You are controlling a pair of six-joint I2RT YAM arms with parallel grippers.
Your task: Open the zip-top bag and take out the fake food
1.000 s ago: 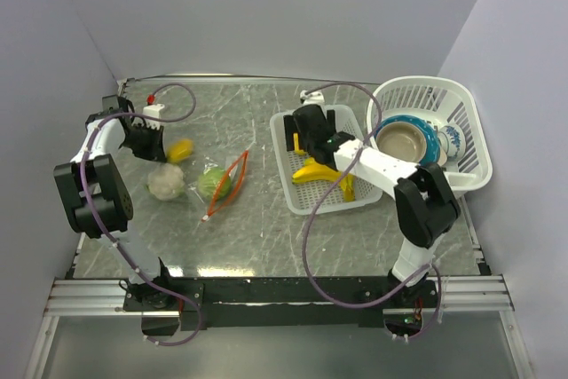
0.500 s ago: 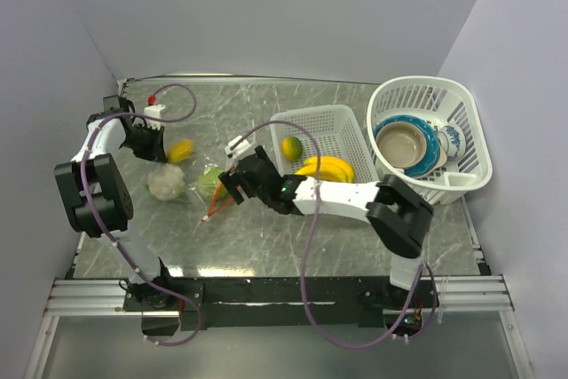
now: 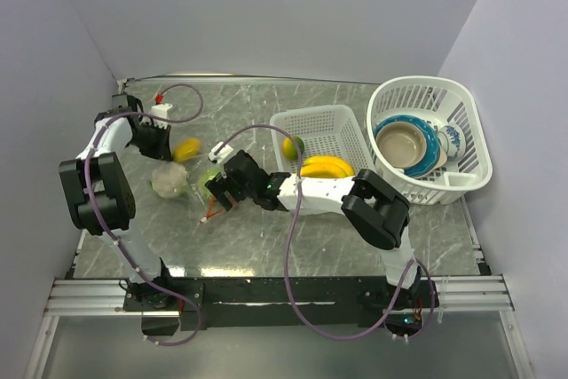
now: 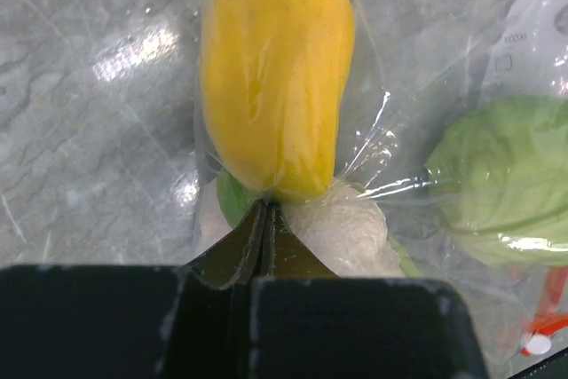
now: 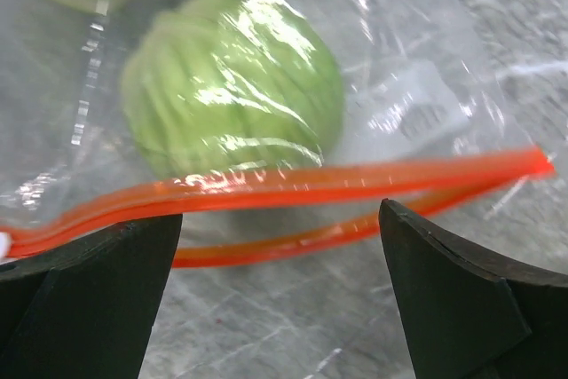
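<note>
1. Top external view shows you the zip-top bag (image 3: 191, 170) lying on the left half of the marble table (image 3: 293, 237), between the two grippers.
2. Your left gripper (image 3: 158, 141) is at the bag's far-left end. On the left wrist camera its fingers (image 4: 235, 250) are pressed fully together with the clear film gathered at their tips, so it has the bag pinched.
3. Just beyond those tips you see the yellow oval fruit (image 4: 275, 68) inside the plastic, with the cauliflower (image 4: 342, 232) touching its near end and the green leafy ball (image 4: 506, 193) off to the right.
4. Your right gripper (image 3: 220, 193) reaches across to the bag's mouth end. Its jaws are spread wide and hold nothing.
5. On the right wrist camera the orange-red zip strip (image 5: 293, 185) runs across between the two spread fingers (image 5: 89, 308). Its two tracks are parted in the middle and meet at the right end, so the mouth is open a little.
6. Right behind the strip the green leafy ball is inside the bag, against the film.
7. Away from the bag, the banana bunch (image 3: 327, 166) and a small round fruit (image 3: 291, 146) lie in the white rectangular basket (image 3: 333, 122).
8. Beside it on the right, the round white basket (image 3: 461, 122) holds the stacked bowls (image 3: 406, 141).
</note>
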